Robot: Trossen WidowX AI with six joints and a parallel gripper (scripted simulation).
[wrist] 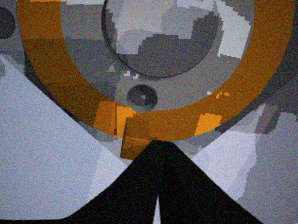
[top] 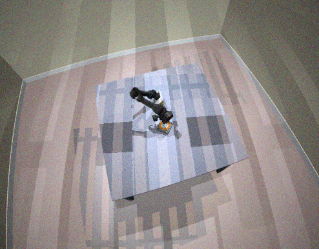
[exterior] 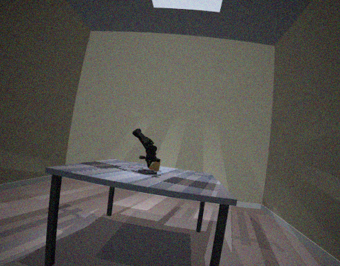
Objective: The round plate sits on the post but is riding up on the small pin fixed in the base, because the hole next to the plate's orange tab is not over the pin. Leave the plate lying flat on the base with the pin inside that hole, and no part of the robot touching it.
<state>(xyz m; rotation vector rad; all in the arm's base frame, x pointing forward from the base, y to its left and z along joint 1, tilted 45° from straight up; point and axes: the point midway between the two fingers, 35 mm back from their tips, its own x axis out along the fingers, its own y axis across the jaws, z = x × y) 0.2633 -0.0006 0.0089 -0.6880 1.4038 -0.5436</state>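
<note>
The round plate [top: 164,125] [wrist: 272,45] has an orange outer band and a grey middle. It sits around the wide post [wrist: 162,52]. Its orange tab [wrist: 134,141] points toward the bottom of the wrist view. The small dark hole [wrist: 142,97] lies just inward of the tab, with a faint lighter spot in it; I cannot tell surely whether that is the pin. Whether the plate lies flat is too small to tell. My gripper [wrist: 160,149] is shut and empty, its tips at the plate's edge, just right of the tab; contact is unclear.
The dark square base [top: 162,131] shows under the plate, with a dark round spot [wrist: 5,23] at the wrist view's left edge. The arm [top: 152,104] [exterior: 151,151] reaches over from behind. Patterned shadows cross the table [top: 164,161] [exterior: 107,176].
</note>
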